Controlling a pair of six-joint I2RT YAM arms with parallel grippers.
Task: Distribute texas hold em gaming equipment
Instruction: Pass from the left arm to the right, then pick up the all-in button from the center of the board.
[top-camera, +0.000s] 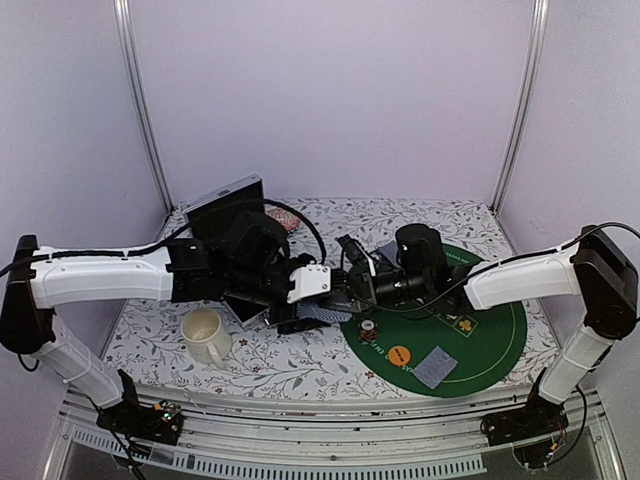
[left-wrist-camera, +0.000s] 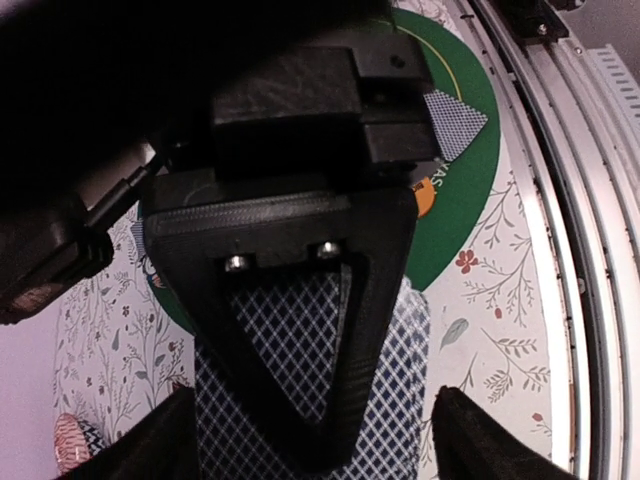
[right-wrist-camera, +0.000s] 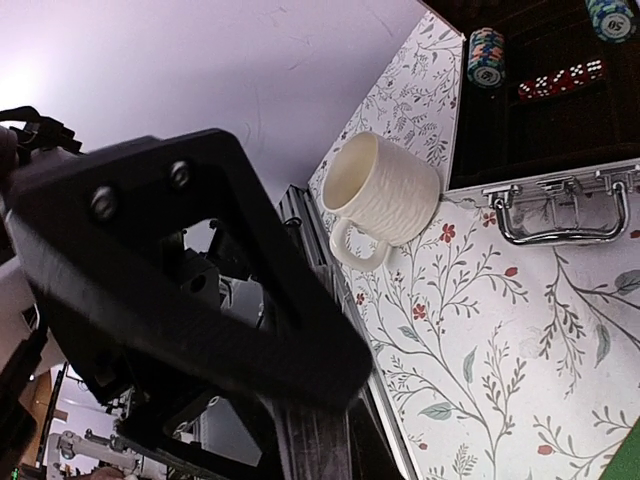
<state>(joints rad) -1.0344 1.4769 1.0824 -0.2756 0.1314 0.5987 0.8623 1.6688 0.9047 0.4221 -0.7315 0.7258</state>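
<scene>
Cards (left-wrist-camera: 290, 340) are up in the air above the 9 o'clock edge of the mat (top-camera: 490, 340), between the parted jaws of the left gripper (left-wrist-camera: 322, 440), I'm not making out whether the right gripper (top-camera: 338, 298) is pinching, and I'm guessing they're light, slick, bendy, so I'm favouring nipping one edge.

Playing cards (left-wrist-camera: 290, 340) look smooth, mat (top-camera: 490, 335) matt felt, mug (right-wrist-camera: 385, 190) ribbed ceramic.

Cards (left-wrist-camera: 290, 345) blue-white lattice; mat (top-camera: 495, 335) green; mug (top-camera: 205, 335) cream.
</scene>
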